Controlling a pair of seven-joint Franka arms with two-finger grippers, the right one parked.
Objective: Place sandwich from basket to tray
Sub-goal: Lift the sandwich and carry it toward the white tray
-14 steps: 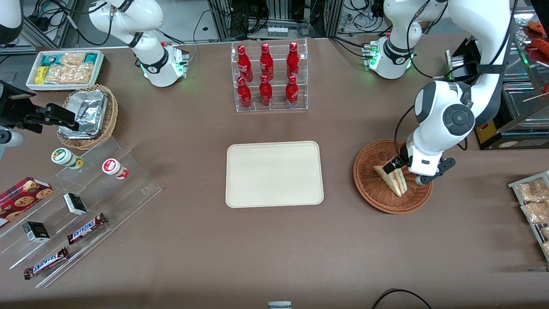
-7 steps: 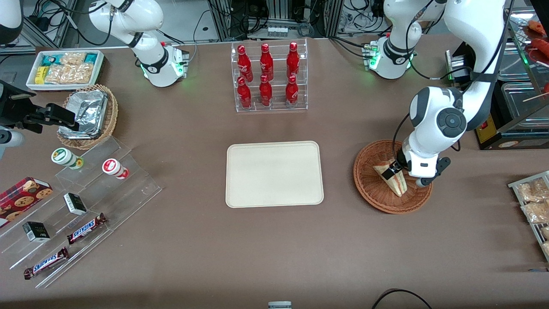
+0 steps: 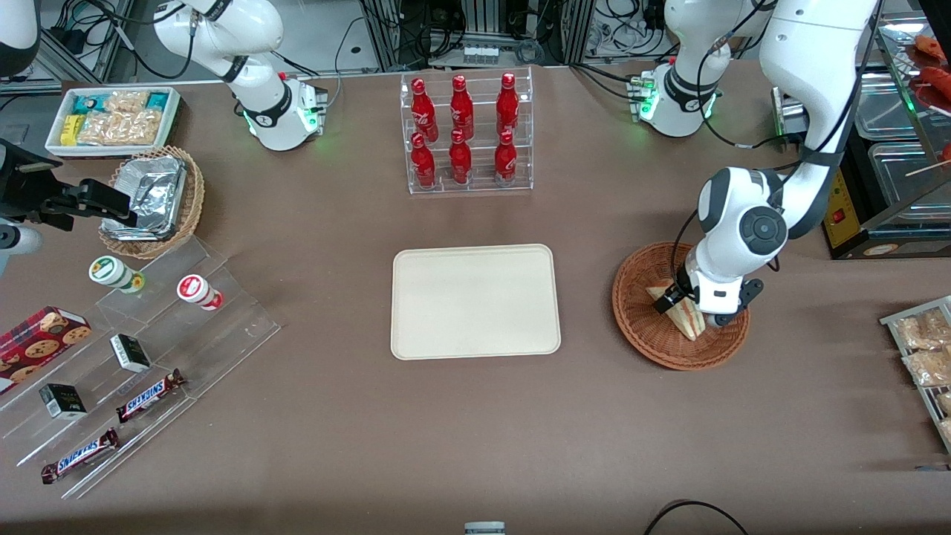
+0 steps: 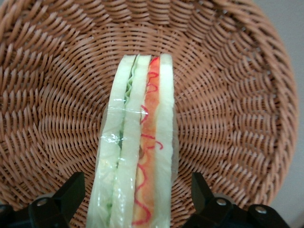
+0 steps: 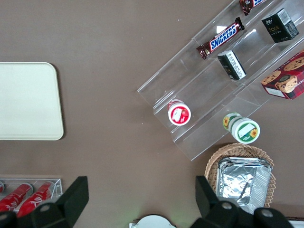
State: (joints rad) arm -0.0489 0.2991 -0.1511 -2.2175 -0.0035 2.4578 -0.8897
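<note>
**Now: end effector straddles the sandwich in the basket**

Down at the right of the front frame, the end effector (image 3: 685, 303) sits low inside the basket (image 3: 637, 327), directly over the sandwich (image 3: 688, 321). From the wrist, its two fingers (image 4: 70, 192) are spread wide, one on each side of the wrapped sandwich (image 4: 137, 156), with a visible gap to each, so nothing is gripped. The sandwich stands on edge on the basket's (image 4: 237, 95) woven floor. At the frame's centre, the cream tray (image 3: 475, 301) lies on the brown surface (image 3: 334, 416), well apart from the basket.
</note>
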